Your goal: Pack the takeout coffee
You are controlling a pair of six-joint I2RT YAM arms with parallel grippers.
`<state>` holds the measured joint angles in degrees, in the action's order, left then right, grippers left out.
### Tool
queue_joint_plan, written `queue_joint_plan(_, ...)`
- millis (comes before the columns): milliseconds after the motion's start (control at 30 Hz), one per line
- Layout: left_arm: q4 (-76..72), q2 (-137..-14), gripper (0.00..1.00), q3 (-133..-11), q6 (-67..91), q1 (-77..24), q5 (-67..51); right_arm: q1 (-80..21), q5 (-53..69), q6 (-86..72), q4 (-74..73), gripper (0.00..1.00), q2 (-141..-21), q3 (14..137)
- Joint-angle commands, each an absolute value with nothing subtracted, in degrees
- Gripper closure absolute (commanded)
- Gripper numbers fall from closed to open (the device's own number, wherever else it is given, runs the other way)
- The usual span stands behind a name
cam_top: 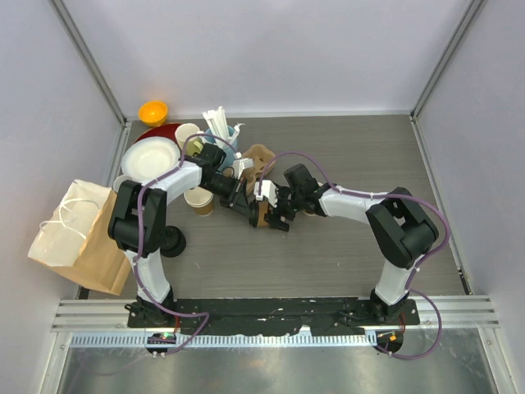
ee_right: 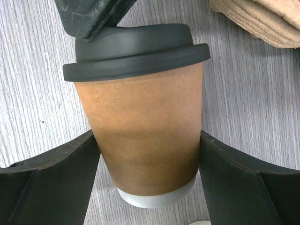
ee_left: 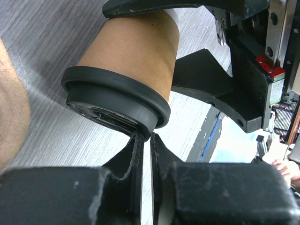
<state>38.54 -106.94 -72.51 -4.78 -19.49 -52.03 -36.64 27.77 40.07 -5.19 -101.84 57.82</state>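
Note:
A brown kraft takeout coffee cup [ee_right: 145,136] with a black sip lid [ee_right: 136,49] sits between my right gripper's [ee_right: 147,157] two fingers, which press on its sides just above the white base. In the top view this cup [cam_top: 262,216] is at the table's middle, where both arms meet. In the left wrist view the cup [ee_left: 136,51] lies tilted with its lid [ee_left: 112,101] toward me. My left gripper [ee_left: 149,138] has its fingertips nearly together, at the edge of the lid's raised top. One left finger [ee_right: 93,16] shows over the lid in the right wrist view.
A second kraft cup [cam_top: 199,199], open and lidless, stands just left of the arms. A brown paper bag [cam_top: 78,238] lies at the left table edge. At the back left are white plates [cam_top: 152,160], an orange bowl [cam_top: 152,111] and a cup of white sticks [cam_top: 220,127].

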Motion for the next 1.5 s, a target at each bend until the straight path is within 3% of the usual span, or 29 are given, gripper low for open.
queue_joint_plan(0, 38.5, -107.5, 0.93, -72.9, -5.4, -19.3, -54.8, -36.8, 28.3, 39.2, -2.6, 0.16, -99.0, 57.7)
queue_joint_plan(100, 38.4, -107.0, 1.0, -73.3, -4.9, -19.6, -54.7, -36.9, 28.3, 38.9, -2.4, 0.17, -98.9, 57.7)
queue_joint_plan(600, 45.5, -103.9, 1.0, -77.4, -6.9, -20.7, -49.8, -37.1, 26.7, 37.8, -0.7, 0.06, -94.0, 55.5)
queue_joint_plan(1100, 65.5, -99.3, 1.0, -89.8, -19.4, -26.5, -25.8, -36.9, 26.3, 36.3, -0.3, 0.05, -77.1, 49.8)
queue_joint_plan(1467, 78.3, -98.8, 1.0, -94.2, -29.3, -36.9, -0.8, -36.9, 15.1, 33.3, -5.1, 0.04, -63.8, 49.1)
